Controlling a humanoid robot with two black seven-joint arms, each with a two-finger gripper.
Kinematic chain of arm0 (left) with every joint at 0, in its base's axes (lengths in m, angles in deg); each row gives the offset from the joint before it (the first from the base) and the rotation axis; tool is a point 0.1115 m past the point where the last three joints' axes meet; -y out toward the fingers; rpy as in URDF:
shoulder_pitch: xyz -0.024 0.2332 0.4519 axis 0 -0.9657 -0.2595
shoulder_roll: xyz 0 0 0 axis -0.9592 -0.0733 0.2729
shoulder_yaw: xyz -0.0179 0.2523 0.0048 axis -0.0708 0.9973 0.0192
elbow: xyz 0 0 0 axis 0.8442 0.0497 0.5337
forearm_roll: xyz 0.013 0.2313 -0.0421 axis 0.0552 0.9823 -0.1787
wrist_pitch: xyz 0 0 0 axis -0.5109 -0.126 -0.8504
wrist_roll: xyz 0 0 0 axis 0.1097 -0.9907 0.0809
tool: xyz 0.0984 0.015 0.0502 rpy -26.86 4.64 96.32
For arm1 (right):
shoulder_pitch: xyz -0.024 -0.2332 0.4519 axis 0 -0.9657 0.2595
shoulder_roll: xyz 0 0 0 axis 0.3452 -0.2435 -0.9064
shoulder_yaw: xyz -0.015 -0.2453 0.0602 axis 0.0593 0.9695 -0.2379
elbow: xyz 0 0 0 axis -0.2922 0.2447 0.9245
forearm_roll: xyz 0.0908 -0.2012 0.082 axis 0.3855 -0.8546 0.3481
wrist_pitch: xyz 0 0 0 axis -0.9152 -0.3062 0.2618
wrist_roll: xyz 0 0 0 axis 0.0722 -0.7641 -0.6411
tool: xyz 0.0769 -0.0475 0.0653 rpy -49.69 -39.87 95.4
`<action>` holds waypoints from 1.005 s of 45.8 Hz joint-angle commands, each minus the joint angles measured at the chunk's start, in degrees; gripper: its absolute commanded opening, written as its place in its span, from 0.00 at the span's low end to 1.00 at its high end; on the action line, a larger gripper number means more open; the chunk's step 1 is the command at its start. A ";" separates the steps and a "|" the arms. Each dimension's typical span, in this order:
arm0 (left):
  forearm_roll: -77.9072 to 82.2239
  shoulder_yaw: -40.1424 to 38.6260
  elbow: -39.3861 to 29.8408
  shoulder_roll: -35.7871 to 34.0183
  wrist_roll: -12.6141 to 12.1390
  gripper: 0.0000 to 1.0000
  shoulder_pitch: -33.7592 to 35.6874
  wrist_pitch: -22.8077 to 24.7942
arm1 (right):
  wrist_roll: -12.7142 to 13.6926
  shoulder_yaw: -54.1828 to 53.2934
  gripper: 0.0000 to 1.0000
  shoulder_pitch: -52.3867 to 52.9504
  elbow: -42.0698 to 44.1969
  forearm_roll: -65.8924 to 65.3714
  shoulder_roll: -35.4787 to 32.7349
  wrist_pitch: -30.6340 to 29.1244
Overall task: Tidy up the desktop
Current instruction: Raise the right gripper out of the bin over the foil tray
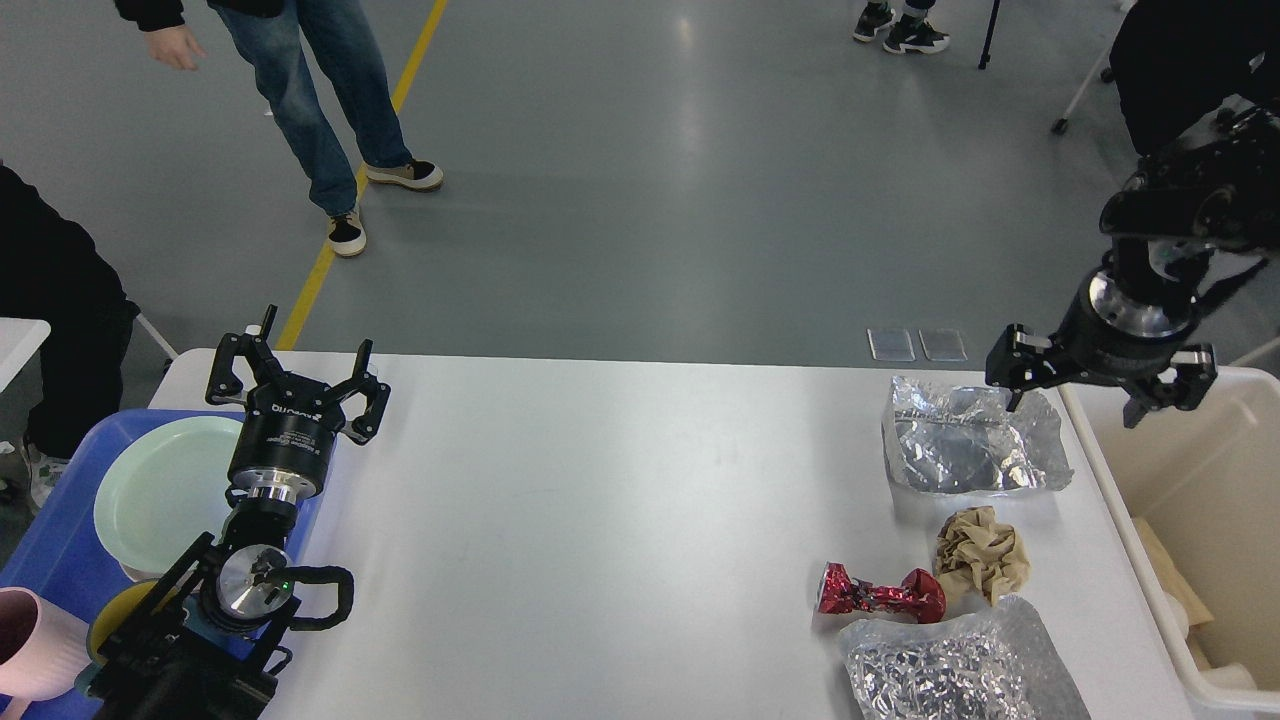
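Observation:
The white desktop (600, 500) fills the middle of the head view. On its right side lie a crumpled silver foil bag (965, 440), a brown paper wad (982, 562), a crushed red can (880, 593) and a second silver foil bag (950, 670) at the front edge. My left gripper (297, 375) is open and empty above the desktop's left end, beside the blue tray. My right gripper (1100, 388) is open and empty, held above the gap between the far foil bag and the beige bin.
A blue tray (60, 560) at the left holds a pale green plate (165, 495), a pink cup (35, 640) and a yellow item (115, 610). A beige bin (1215, 530) stands at the right with scraps inside. People stand on the floor beyond the table.

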 commanded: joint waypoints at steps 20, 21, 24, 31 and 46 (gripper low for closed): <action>0.00 0.00 0.00 0.00 -0.01 0.96 0.00 0.01 | 0.10 -13.52 1.00 19.31 -17.96 0.18 -4.97 -12.91; 0.00 0.00 0.00 0.00 -0.01 0.96 0.00 0.01 | 0.01 -13.79 1.00 20.10 -18.84 0.10 -5.24 -13.00; 0.00 0.00 0.00 0.00 -0.01 0.96 0.00 -0.08 | 0.01 -14.05 1.00 22.04 -20.95 0.10 -5.33 -13.00; 0.00 0.00 0.00 0.00 -0.01 0.96 0.00 0.01 | 0.01 -13.70 0.98 22.13 -22.10 -0.78 -5.24 -12.47; 0.00 0.00 0.00 0.00 -0.01 0.96 0.00 0.01 | -1.48 -10.01 0.85 14.58 -22.45 -7.46 -6.65 -2.19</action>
